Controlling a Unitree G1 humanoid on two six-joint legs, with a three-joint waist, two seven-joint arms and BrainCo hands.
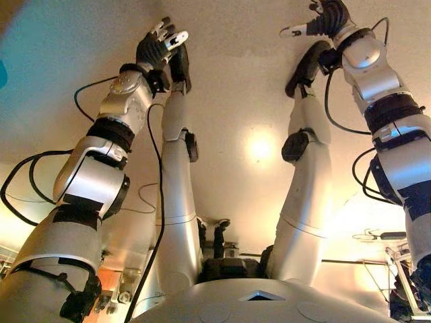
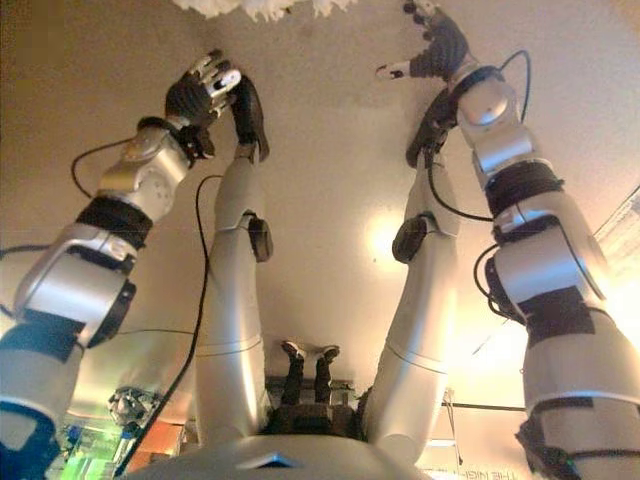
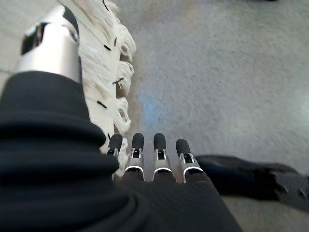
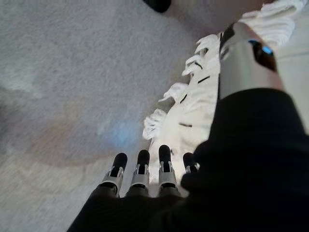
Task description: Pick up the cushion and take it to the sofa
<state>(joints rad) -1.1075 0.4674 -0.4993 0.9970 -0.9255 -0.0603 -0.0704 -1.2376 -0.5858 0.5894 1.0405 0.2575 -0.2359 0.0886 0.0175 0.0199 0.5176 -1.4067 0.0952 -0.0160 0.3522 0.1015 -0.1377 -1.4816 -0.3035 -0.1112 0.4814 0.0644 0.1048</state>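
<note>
Both hands low over the floor, cushion at the top edge of view, nothing gripped.
You've got the left hand (image 3: 149, 159) and right hand (image 4: 145, 176) reaching down with fingers straight and relaxed, both empty. The white fringed cushion (image 2: 255, 8) lies on the grey floor (image 3: 217, 72) just ahead of the hands; in each wrist view its tasselled edge (image 4: 193, 106) runs right beside the fingers. You can't tell from these views whether either hand is touching it.
</note>
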